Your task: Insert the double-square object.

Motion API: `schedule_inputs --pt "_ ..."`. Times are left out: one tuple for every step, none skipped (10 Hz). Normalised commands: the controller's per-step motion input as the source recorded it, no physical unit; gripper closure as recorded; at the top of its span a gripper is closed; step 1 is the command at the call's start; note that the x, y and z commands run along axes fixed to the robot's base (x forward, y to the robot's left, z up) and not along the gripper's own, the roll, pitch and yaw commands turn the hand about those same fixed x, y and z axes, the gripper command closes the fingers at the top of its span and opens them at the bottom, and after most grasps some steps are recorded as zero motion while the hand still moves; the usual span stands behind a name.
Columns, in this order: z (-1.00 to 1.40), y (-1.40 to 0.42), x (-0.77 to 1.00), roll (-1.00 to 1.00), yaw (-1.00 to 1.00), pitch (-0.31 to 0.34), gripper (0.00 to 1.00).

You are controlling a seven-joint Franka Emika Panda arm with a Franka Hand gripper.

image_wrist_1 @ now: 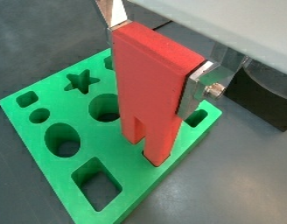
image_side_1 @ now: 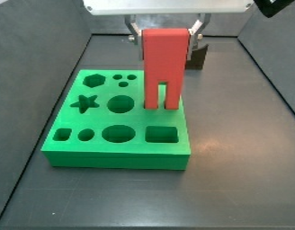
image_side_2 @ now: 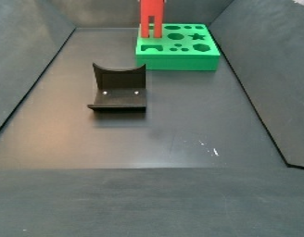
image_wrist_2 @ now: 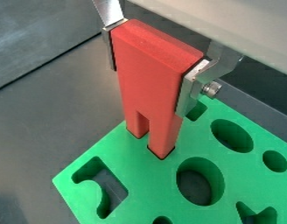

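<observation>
Insertion step in hand, by the look of it: double-square object (image_side_1: 165, 65) held upright over the green board (image_side_1: 114, 144), prong tips seemingly just inside the board's surface near its right edge in a side view. The prongs appear to have already entered their holes; in a wrist view (image_wrist_2: 152, 83) the tips seem to sit within the board's square holes. Next move probably calls for keeping the block plumb and the two prongs in the matching pair of square holes, then pressing straight down.

Gripper (image_wrist_1: 157, 54) at the top of both wrist views, closed on the solid upper part of the red block, silver fingers (image_wrist_1: 208, 77) flat against opposite faces. Prongs reach into the holes below.

Fixture (image_side_2: 118, 88) on the tabletop (image_side_2: 155, 157), well apart from the board.
</observation>
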Motion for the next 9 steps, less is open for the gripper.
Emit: schedule_inputs --pt "-0.34 0.00 0.01 0.00 0.00 0.000 1.00" --pt "-0.35 0.00 0.05 0.00 0.00 0.000 1.00" --pt "-0.33 0.00 0.01 0.00 0.00 0.000 1.00" --pt "-0.33 0.00 0.02 -0.01 0.00 -0.006 1.00" --pt "-0.35 0.00 0.04 0.00 0.00 0.000 1.00" --pt "-0.31 0.00 0.00 0.01 0.00 0.000 1.00" --pt "-0.27 -0.01 0.00 0.06 0.00 0.000 1.00" --pt "-0.10 -0.02 0.00 0.02 0.00 -0.006 1.00" --pt "0.00 0.00 0.00 0.00 0.00 0.000 1.00"
